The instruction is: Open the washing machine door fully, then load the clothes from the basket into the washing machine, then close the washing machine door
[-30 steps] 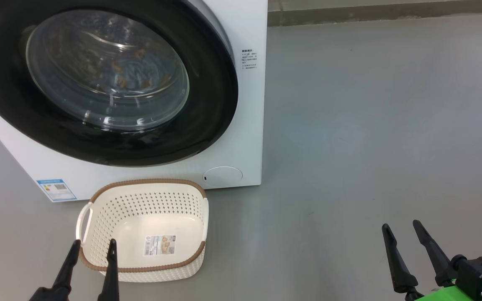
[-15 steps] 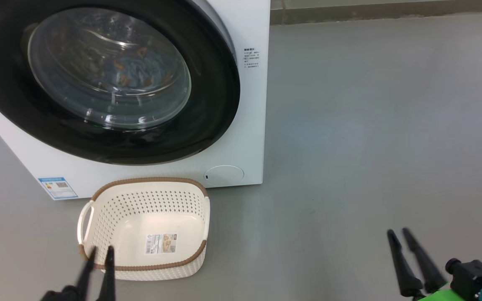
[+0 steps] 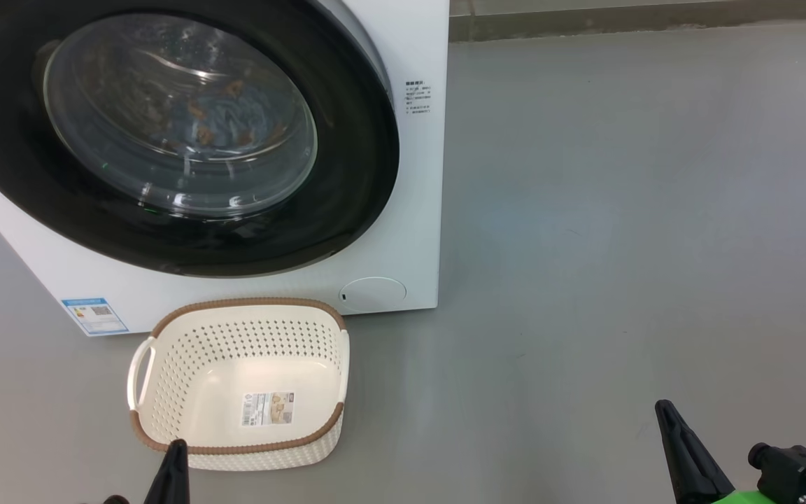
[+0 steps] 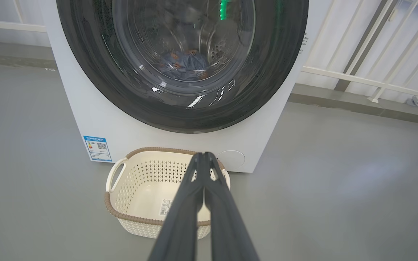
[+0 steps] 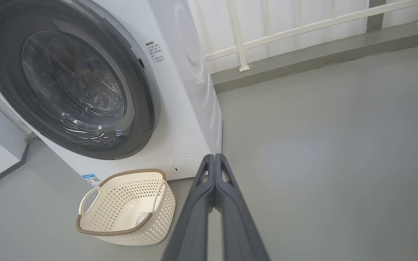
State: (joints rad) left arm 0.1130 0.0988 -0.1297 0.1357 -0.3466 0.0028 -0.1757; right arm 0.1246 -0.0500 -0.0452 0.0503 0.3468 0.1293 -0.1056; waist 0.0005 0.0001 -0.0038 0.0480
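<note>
The door (image 3: 347,210) is seen shut flush against the front of the machine (image 3: 418,210), and the clothes (image 3: 224,119) can be made out through its glass as a blue bundle low in the drum. The basket (image 3: 249,305) stands on the floor (image 3: 620,245) just before the machine, below the door, and nothing is left in it but the sticker on its bottom. The left gripper (image 4: 203,156) is closed, its fingers pressed together at the tips with nothing between them; it is held by the near side of the basket and appears clear of the rim. The right gripper (image 5: 214,156) is likewise closed on nothing and is held over bare floor, well apart from basket and machine. The last step, the closing of the door, is therefore judged done, and the task at or very near its end. Whether the latch has caught cannot be told. Next, only a settling of the arms seems called for; should the door prove unlatched, a firm push on its black ring would be needed.
</note>
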